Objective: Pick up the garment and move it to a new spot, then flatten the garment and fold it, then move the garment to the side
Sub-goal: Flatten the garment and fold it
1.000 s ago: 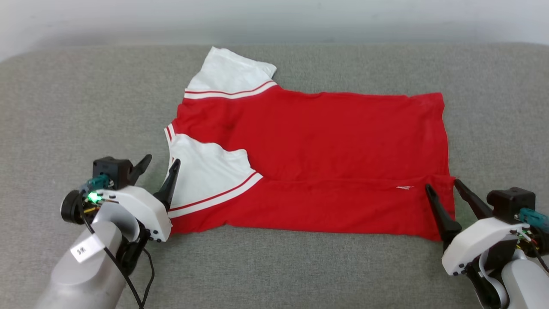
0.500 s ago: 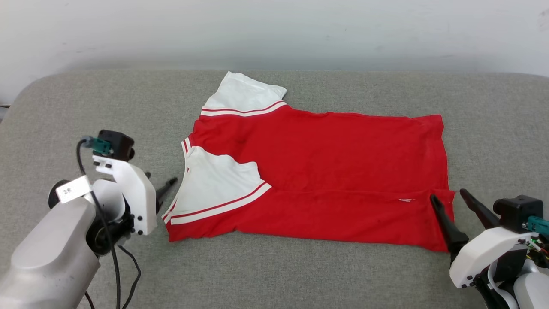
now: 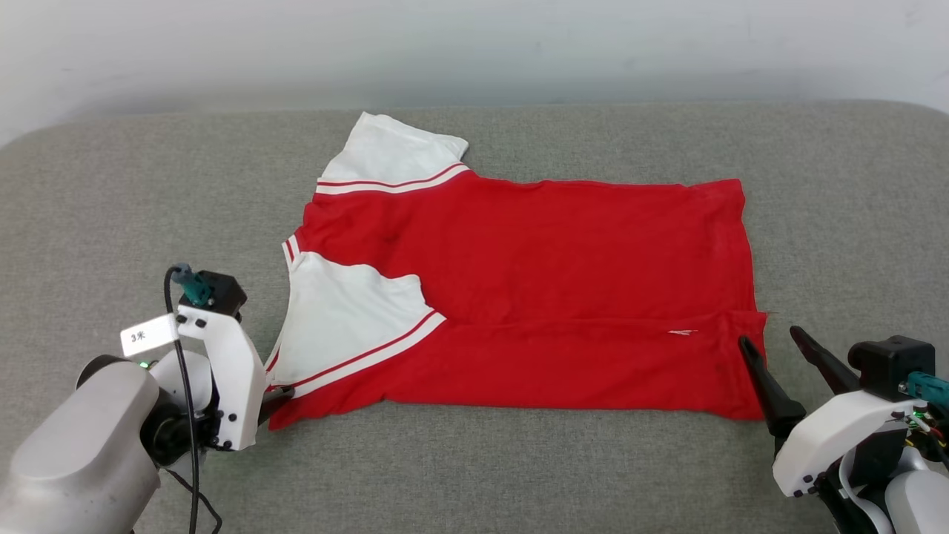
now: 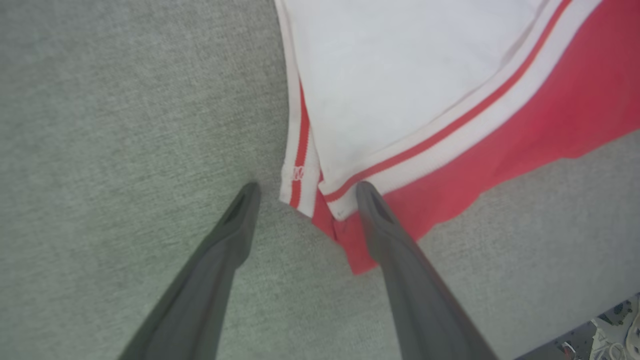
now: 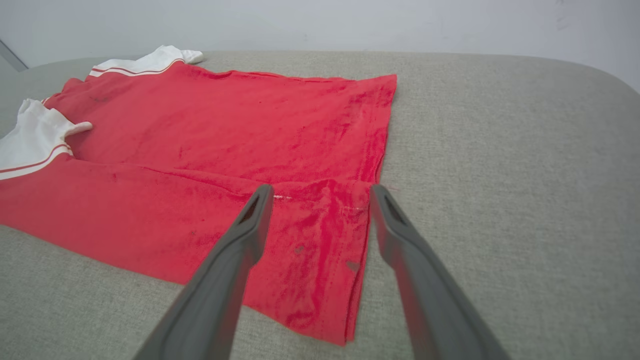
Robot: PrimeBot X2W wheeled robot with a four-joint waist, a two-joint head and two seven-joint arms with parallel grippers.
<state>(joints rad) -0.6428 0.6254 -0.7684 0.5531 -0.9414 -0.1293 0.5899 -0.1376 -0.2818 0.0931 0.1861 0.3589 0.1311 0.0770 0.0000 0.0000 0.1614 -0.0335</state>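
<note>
Nearest, at the two front corners of the shirt (image 3: 556, 259): left hand (image 4: 305, 189) spread wide astride the sleeve-end corner, right hand (image 3: 767, 337) spread wide astride the hem corner, nothing held. Lying flat on the worktop (image 3: 482, 475), long axis left to right, front strip folded over. Left corner plain from the left wrist, one finger perhaps touching cloth; partly hidden behind the gripper from the head. Farthest, second sleeve at back left.

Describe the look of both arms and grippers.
The left gripper and right gripper each have two long, dark grey, tapering fingers, slotted near the tip, on a white housing topped by a black block with a teal plug. Forearms are pale silver-grey. A black cable and a white label hang at the left wrist.
</note>
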